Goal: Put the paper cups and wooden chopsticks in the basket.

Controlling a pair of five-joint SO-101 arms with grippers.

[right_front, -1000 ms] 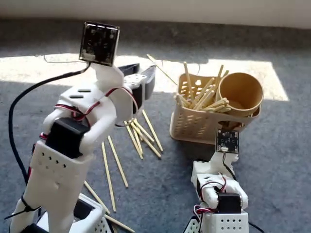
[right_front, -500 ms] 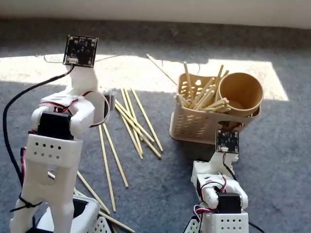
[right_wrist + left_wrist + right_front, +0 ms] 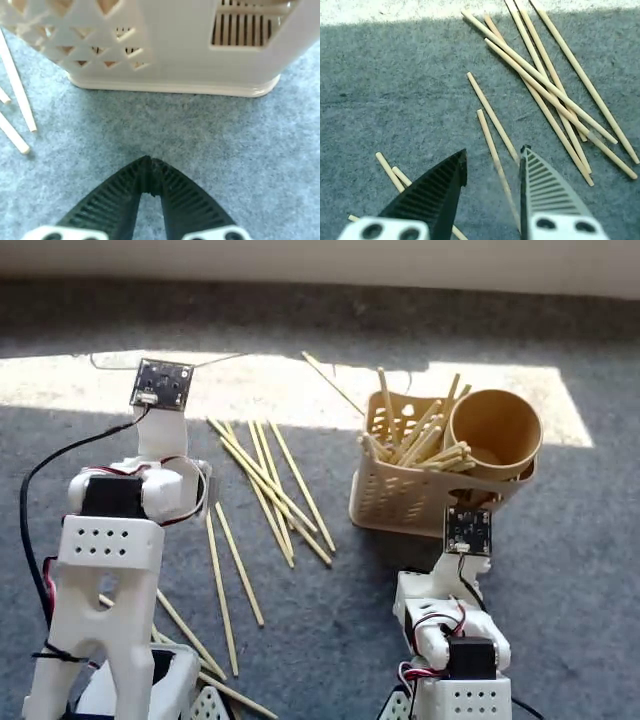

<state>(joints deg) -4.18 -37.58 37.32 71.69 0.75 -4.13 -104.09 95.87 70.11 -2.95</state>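
Several wooden chopsticks lie scattered on the grey carpet left of the beige basket. The basket holds more chopsticks and a brown paper cup. My left gripper hangs open above the carpet, and one loose chopstick lies on the floor below the gap between its fingers. A crossed bundle of chopsticks lies just beyond it. My right gripper is shut and empty, low on the carpet a short way in front of the basket wall.
The left arm stands tall at the near left, the right arm low at the near right. More chopsticks lie between the arms. One chopstick lies in the sunlit strip behind the basket.
The left arm has swung back from near the basket toward the left, uncovering the chopstick pile. The right arm has not moved.
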